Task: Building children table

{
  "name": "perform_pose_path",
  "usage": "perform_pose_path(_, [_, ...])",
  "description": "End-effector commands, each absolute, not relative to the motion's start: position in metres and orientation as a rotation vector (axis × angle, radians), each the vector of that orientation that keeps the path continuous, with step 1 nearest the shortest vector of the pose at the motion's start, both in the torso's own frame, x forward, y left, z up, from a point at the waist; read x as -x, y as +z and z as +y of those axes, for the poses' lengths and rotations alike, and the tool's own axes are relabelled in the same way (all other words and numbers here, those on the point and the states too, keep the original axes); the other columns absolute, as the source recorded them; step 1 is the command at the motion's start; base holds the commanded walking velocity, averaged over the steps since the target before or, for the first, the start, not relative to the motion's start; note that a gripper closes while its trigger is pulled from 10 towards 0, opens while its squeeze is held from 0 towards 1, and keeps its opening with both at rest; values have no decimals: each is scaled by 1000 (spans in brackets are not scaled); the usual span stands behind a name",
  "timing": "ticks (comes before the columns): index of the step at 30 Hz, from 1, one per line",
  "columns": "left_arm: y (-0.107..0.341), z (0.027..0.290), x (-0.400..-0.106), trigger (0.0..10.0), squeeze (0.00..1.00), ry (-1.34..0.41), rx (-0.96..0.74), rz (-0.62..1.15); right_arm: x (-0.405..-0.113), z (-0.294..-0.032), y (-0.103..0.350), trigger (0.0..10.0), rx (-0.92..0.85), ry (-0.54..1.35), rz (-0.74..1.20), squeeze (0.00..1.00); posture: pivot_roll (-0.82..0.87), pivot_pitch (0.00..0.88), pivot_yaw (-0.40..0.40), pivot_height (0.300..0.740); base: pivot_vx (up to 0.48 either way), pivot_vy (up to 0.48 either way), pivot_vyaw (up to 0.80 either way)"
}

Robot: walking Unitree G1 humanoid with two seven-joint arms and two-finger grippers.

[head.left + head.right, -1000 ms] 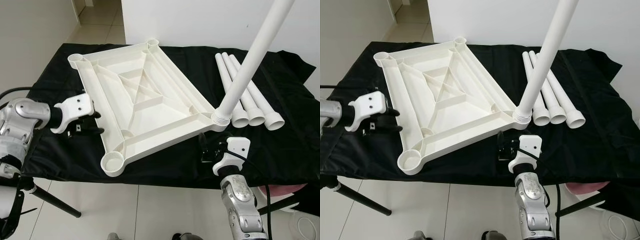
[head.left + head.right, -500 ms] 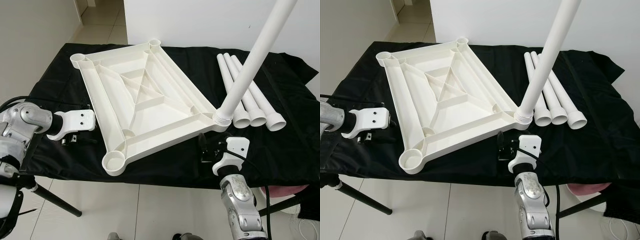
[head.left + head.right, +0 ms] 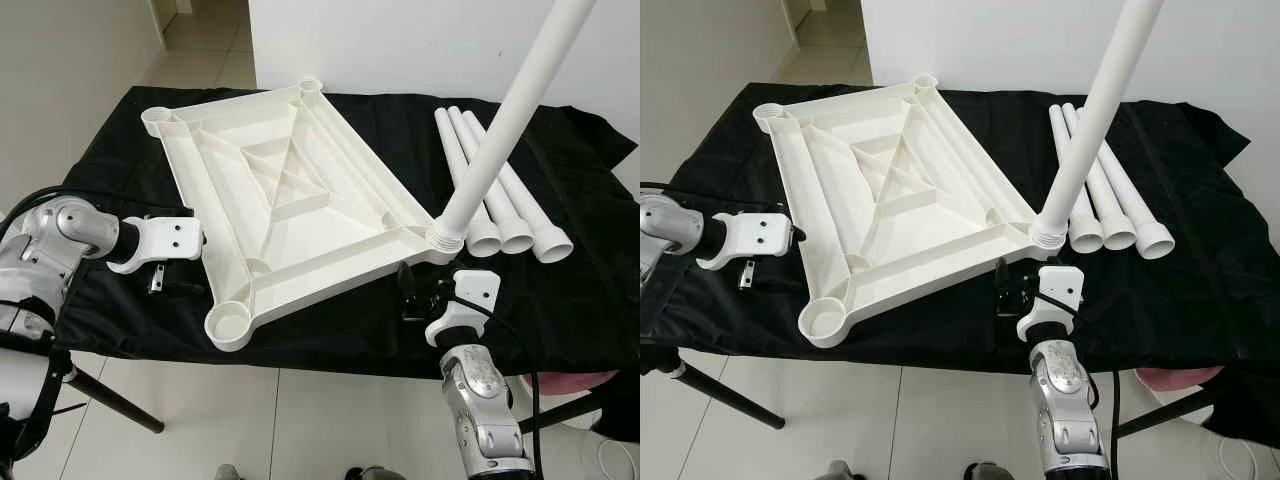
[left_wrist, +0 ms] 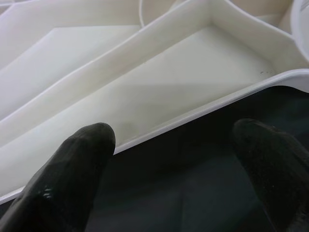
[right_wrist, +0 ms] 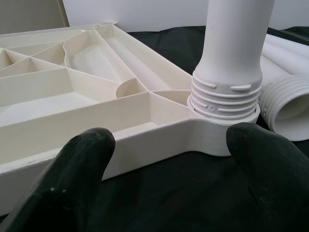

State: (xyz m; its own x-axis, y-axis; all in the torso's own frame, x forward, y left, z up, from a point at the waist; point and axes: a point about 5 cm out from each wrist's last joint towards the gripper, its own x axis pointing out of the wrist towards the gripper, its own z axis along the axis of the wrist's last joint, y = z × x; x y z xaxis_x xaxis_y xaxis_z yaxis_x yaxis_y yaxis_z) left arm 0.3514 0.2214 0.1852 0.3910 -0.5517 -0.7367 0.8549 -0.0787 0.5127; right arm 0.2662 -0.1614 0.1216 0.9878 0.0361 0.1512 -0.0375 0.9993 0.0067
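Tabletop flipped upside down — the white ribbed plastic tabletop (image 3: 290, 205) sits mid-frame on the black cloth-covered table (image 3: 580, 290), one white plastic tube leg (image 3: 500, 130) standing in a corner socket, not yet screwed in. Left gripper (image 3: 195, 262) has slid back in against its left edge, right gripper (image 3: 408, 292) waits lower right — both with fingers apart, so probably bracing for screwing in that leg.

Before me stands a tabletop (image 3: 120, 150) draped in a black cloth (image 3: 590, 290) that hangs creased over its edges. Behind it rises a plain white wall (image 3: 400, 45), evenly lit. Off to my left a second, cream-coloured wall (image 3: 70, 70) runs back, and between the two a passage of pale tiles (image 3: 205, 40) leads away. Under the tabletop the floor (image 3: 290, 420) is laid with large light tiles with thin grey joints. A black leg (image 3: 105, 405) slants down to it at my left, and something pink (image 3: 560, 385) shows beneath the cloth at my right.
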Motion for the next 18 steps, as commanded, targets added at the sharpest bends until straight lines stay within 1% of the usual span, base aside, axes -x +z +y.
perform_pose_path(1, [186, 221, -358, 10000, 0, -1054, -1179, 249, -266, -162, 119, 10000, -2, 37, -144, 0, -40, 74, 28, 740, 0, 0, 0])
perform_pose_path(7, [181, 217, -358, 10000, 0, -1087, -1186, 257, -267, -162, 118, 10000, -1, 38, -142, 0, -41, 71, 26, 740, 0, 0, 0])
perform_pose_path(10, [177, 208, -359, 10000, 0, -1144, -1190, 266, -267, -161, 118, 10000, 2, 43, -142, 0, -46, 68, 28, 740, 0, 0, 0])
perform_pose_path(13, [176, 206, -359, 10000, 0, -1159, -1192, 275, -267, -161, 118, 10000, 3, 44, -143, 0, -50, 65, 30, 740, 0, 0, 0])
perform_pose_path(14, [175, 202, -360, 9490, 0, -1178, -1196, 278, -267, -161, 118, 10000, 5, 45, -143, 0, -52, 65, 34, 740, 0, 0, 0])
perform_pose_path(16, [174, 200, -360, 9490, 0, -1189, -1200, 280, -267, -161, 118, 10000, 6, 45, -143, 0, -52, 64, 34, 740, 0, 0, 0])
perform_pose_path(17, [172, 193, -361, 9255, 0, -1229, -1214, 292, -267, -161, 118, 10000, 8, 47, -142, 0, -58, 64, 42, 740, 0, 0, 0])
perform_pose_path(18, [172, 193, -361, 9255, 0, -1229, -1214, 292, -267, -161, 118, 10000, 8, 47, -142, 0, -58, 64, 42, 740, 0, 0, 0])
